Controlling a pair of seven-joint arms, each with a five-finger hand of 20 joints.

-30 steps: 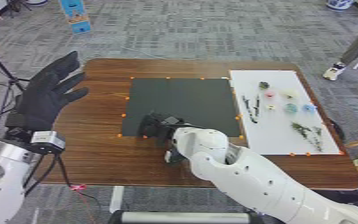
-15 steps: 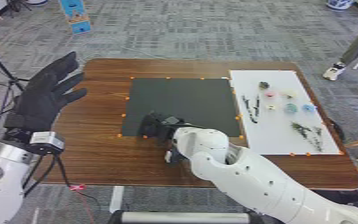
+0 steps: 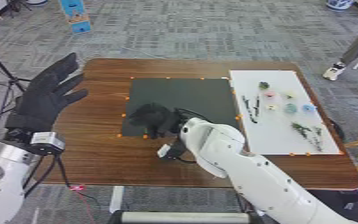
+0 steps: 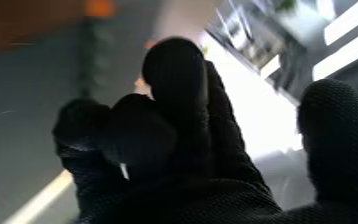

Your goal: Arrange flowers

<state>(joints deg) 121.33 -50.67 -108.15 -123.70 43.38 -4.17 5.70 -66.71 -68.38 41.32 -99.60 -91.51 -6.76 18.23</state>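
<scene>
Black-gloved and textured, my right hand [image 3: 151, 117] hangs released over the flat dark mat [image 3: 180, 90]; my smooth-gloved left hand [image 3: 40, 100] is loosely spread. Round pastel blooms [image 3: 291, 108] and spindly stems [image 3: 247, 106] lie on the white board [image 3: 282, 145].

On the white board [image 3: 278, 145], loose flower heads lie apart: dark green [image 3: 263, 85] and pink [image 3: 270, 93] toward 11 o'clock, pale yellow [image 3: 288, 95] at 12, blue [image 3: 309, 108] near 3. Thin dark stems [image 3: 256, 107] lie lengthwise at 9, leafy green sprigs [image 3: 302, 130] at 5.
</scene>
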